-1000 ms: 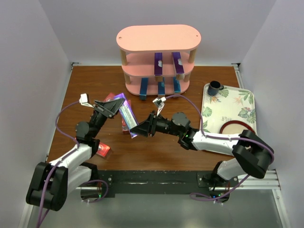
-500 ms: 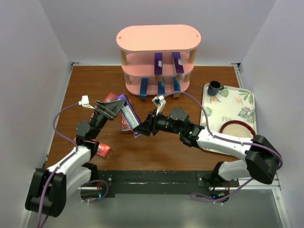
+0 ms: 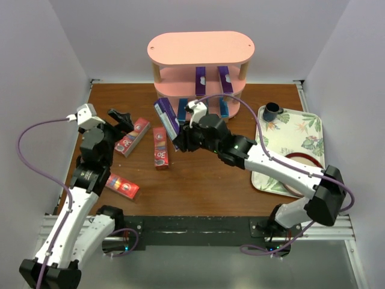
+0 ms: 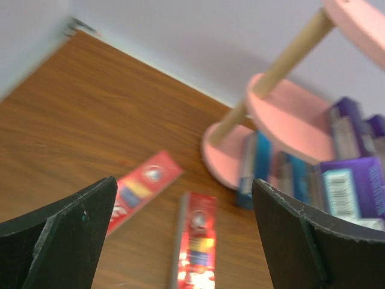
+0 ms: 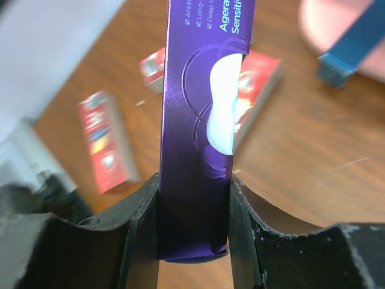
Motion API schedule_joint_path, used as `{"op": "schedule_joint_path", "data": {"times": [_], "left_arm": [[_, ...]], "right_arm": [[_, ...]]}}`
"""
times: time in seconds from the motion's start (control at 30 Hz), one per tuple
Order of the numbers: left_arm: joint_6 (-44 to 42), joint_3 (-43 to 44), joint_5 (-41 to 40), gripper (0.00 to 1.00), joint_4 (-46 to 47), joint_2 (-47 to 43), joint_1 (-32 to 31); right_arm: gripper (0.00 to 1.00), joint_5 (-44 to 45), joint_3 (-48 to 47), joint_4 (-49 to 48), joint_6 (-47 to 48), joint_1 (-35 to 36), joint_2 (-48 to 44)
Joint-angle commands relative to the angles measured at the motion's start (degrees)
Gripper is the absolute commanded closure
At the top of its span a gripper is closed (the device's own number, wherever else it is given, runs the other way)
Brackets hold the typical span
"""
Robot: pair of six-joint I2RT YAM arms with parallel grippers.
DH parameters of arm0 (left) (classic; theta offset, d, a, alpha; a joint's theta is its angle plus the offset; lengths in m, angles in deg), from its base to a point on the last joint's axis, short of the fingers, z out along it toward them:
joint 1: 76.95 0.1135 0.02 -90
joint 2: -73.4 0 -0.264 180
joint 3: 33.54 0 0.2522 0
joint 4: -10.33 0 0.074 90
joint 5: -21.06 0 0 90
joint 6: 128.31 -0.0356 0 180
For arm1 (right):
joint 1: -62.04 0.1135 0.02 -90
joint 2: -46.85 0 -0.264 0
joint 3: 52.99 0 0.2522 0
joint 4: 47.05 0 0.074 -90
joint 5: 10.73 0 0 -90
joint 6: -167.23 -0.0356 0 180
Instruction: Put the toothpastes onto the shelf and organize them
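My right gripper (image 3: 180, 137) is shut on the lower end of a purple toothpaste carton (image 3: 166, 117) (image 5: 201, 150), held off the table just left of the pink shelf (image 3: 201, 48). My left gripper (image 3: 118, 118) (image 4: 186, 241) stands open and holds nothing, over the left part of the table. Three red cartons (image 3: 133, 136) (image 3: 160, 147) (image 3: 123, 186) lie flat on the wood. Two purple cartons (image 3: 200, 81) (image 3: 225, 79) rest on the shelf's middle tier, and blue cartons (image 3: 182, 108) lean on the bottom tier.
A floral tray (image 3: 289, 135) lies at the right with a dark mug (image 3: 272, 111) and a round dish (image 3: 299, 161) on it. White walls close in both sides and the back of the brown table (image 3: 108, 96).
My left gripper has opened, let go of the purple carton and drawn back to the left. The right arm has carried the carton up and towards the shelf.
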Motion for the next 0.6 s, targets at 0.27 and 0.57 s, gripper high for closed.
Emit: {"op": "schedule_joint_path", "data": {"times": [0.27,0.57], "left_arm": [[-17.2,-3.7,-18.6,0.00,-6.2,-5.8,-5.6],[-17.8,-3.8,-20.7,0.00,-6.5,-7.1,-8.3]], "right_arm": [[0.64,26.9,-39.2,24.4,8.1,0.1,23.2],[0.62,28.3,-64.6,34.1,4.5,-4.7,40.3]]}}
